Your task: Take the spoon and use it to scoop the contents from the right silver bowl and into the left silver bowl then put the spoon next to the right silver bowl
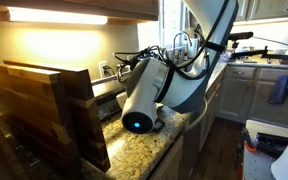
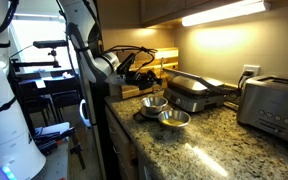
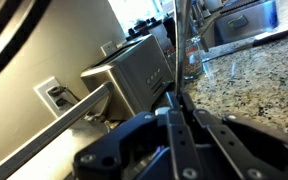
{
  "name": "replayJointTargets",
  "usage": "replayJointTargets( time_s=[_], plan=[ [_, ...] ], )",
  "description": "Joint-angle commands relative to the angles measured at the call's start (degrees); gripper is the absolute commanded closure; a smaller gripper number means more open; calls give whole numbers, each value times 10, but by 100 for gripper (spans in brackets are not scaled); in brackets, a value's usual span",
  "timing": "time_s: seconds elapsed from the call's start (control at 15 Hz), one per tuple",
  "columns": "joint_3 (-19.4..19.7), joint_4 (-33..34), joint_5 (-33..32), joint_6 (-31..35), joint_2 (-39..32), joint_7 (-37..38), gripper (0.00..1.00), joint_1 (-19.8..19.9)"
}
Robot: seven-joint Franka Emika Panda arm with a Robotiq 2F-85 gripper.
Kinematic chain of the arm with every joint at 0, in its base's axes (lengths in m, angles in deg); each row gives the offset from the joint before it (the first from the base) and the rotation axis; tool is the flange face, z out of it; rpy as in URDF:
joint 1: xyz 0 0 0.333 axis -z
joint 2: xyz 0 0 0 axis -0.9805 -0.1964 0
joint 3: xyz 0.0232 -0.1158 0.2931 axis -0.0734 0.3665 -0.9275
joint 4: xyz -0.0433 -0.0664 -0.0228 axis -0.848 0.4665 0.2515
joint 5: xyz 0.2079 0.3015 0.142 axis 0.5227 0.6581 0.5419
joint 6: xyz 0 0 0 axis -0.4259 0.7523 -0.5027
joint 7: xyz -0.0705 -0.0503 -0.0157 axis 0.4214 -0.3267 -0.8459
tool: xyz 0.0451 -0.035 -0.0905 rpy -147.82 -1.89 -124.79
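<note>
**Kitchen counter with robot arm, three views.** In an exterior view the arm (image 2: pixel 92 55) reaches in from the left over a speckled stone counter (image 2: pixel 219 150). The gripper (image 2: pixel 147 75) hangs well above two silver bowls. The far bowl (image 2: pixel 154 103) stands on a dark flat base, and the near bowl (image 2: pixel 174 119) just beside it on the counter. To their right is a closed tabletop grill (image 2: pixel 196 92), and a toaster (image 2: pixel 274 105) stands at the far right. At this size the view does not settle which bowl is larger or what either holds. It also does not show how the jaws stand.

The wrist view supplies the tool's state. The dark fingers (image 3: pixel 189 125) converge to a narrow gap and pinch a thin bright metal strip, which reads as the handle of the spoon (image 3: pixel 177 60). The strip runs straight away from the fingertips, and its scooping end cannot be made out. Beyond it this view shows the toaster's side, a wall socket (image 3: pixel 56 95) on the left and a sink (image 3: pixel 249 25) at the far right. The bowls lie outside this picture.

In an exterior view taken from beside the robot, a thick white arm link with a blue-lit ring (image 1: pixel 136 122) fills the middle. Wooden cutting boards (image 1: pixel 44 110) lean at the near left. The link and its cables hide the bowls, the spoon and the fingertips.
</note>
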Motion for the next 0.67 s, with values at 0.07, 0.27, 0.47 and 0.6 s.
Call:
replayJointTargets(
  time_s=[0.07,0.27,0.47,0.6],
  plan=[
    [6,-22,11,76,57,6,98,23],
    [12,-22,18,118,74,6,98,34],
    [18,-22,28,158,88,3,98,41],
    [23,-20,41,198,96,-1,98,48]
  ],
)
